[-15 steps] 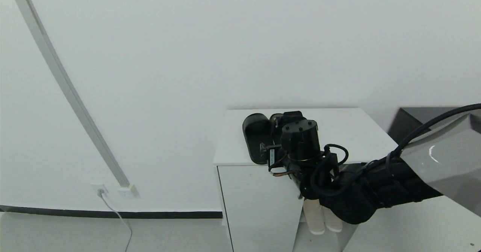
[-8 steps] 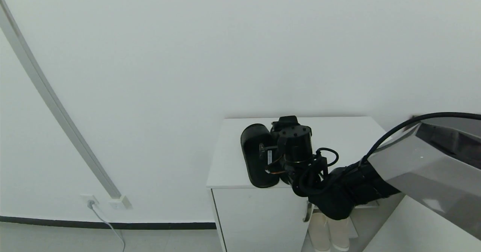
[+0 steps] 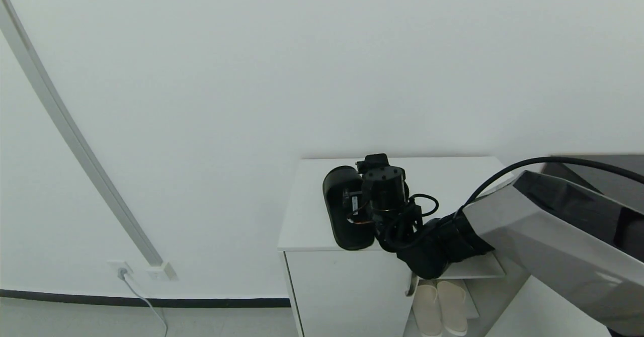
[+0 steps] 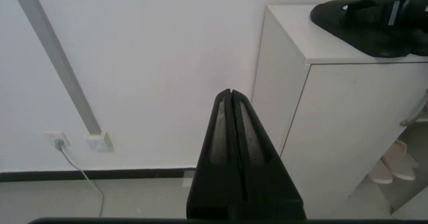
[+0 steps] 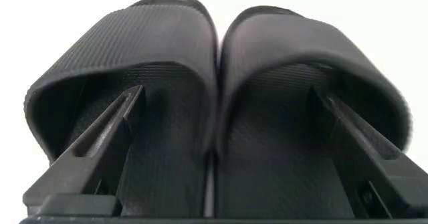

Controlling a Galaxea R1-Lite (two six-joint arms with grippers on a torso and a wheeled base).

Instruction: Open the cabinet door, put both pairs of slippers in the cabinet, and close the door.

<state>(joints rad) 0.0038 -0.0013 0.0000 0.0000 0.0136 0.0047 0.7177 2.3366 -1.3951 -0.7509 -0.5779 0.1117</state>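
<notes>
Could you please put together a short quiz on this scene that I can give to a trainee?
1. True or false: the black slippers lie on top of the white cabinet.
2. Where is the pale pair of slippers? A) in a person's hand; B) inside the open cabinet; C) on the cabinet top.
3. Fill in: the left end effector is ___, while the right end effector is open, with a finger under each black strap.
Key: 1 true; 2 B; 3 shut.
</notes>
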